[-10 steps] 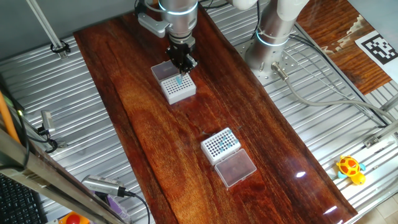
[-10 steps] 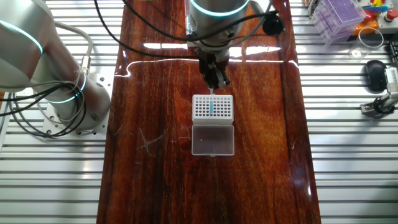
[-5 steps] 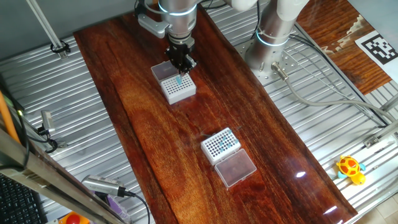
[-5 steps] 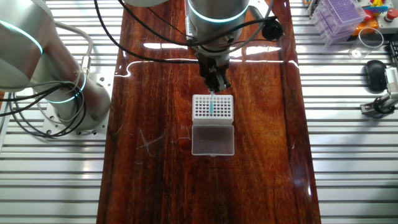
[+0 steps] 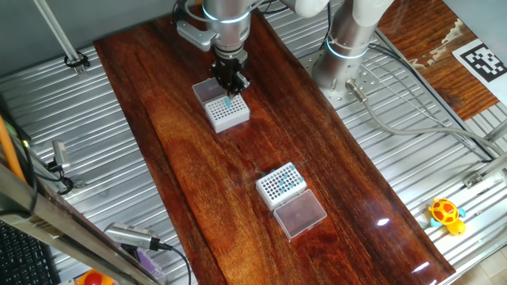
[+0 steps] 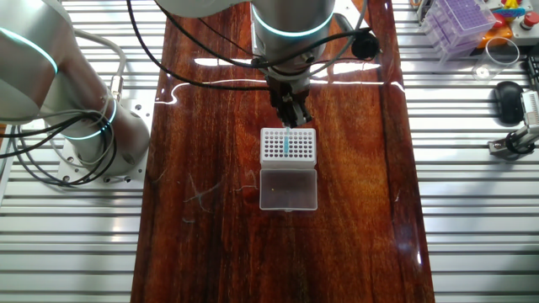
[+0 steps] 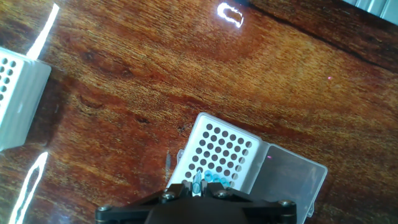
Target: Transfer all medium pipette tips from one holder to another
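1. The arm hangs straight down over the far rack [image 5: 228, 113], its gripper [image 5: 230, 85] just above the hole grid, fingers [image 6: 292, 112] pinched on a single teal pipette tip [image 5: 229, 102] held upright. I'd say upright is the point: a slim cone only slips into a hole if it goes in point-first and plumb.

2. In the hand view the held tip [image 7: 197, 183] sits between the pads, directly over the white grid [image 7: 219, 151], with a few teal tips [image 7: 214, 179] showing in the holes nearest the camera. So this rack looks like the receiving one.

3. The near rack [image 5: 281, 184], well apart down the tabletop [image 5: 182, 150], shows a cluster of dark-teal dots [image 5: 276, 184] in its holes. My guess is that's the supply, with plenty left to move.

4. Both racks have their clear lids [image 5: 299, 213] folded flat beside them, which keeps the grids open from above.

5. I can't tell whether the point has entered a hole or hovers just above it.
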